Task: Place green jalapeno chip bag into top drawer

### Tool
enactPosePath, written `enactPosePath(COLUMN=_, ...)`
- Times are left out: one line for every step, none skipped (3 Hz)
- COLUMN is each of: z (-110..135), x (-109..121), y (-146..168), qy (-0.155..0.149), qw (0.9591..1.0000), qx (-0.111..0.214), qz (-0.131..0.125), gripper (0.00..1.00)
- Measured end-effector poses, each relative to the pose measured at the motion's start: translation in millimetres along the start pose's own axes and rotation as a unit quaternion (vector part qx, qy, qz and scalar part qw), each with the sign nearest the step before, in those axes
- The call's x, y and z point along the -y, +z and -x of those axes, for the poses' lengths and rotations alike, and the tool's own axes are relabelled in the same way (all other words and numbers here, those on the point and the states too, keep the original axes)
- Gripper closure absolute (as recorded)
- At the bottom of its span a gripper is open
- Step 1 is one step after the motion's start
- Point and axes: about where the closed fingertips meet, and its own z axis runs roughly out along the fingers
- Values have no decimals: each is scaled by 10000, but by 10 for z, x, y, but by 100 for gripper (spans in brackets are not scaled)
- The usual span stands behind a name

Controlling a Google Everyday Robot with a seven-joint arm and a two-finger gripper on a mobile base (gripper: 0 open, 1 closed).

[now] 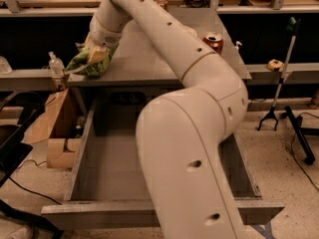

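Observation:
The green jalapeno chip bag (88, 61) lies at the front left corner of the grey table top (144, 59), partly over the edge. My gripper (97, 54) is at the end of the white arm, closed on the bag. The top drawer (109, 163) is pulled open below the table, its inside bare; my arm's big white links hide its right half. Its front panel (99, 215) runs along the bottom of the view.
A red soda can (213, 42) stands on the table's right side, another can (161, 2) at the back. A clear bottle (56, 64) stands on a shelf at left. A cardboard box (55, 128) sits left of the drawer. A grabber tool (279, 83) leans at right.

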Motion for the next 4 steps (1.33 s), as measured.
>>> enactPosePath(z=220, x=-18, y=-325, qy=-289, qw=9989, qx=110, qz=-349, gripper=100)
enactPosePath(z=425, x=-163, y=-713, qy=-458, qw=9957, qx=203, qz=-774, gripper=100)
enactPosePath(z=673, x=-471, y=-1141, qy=-625, qw=9885, qx=515, qz=-1276, gripper=100)
enactPosePath(z=965, x=-962, y=-1432, qy=-627, qw=9801, qx=947, qz=-1630, gripper=100)
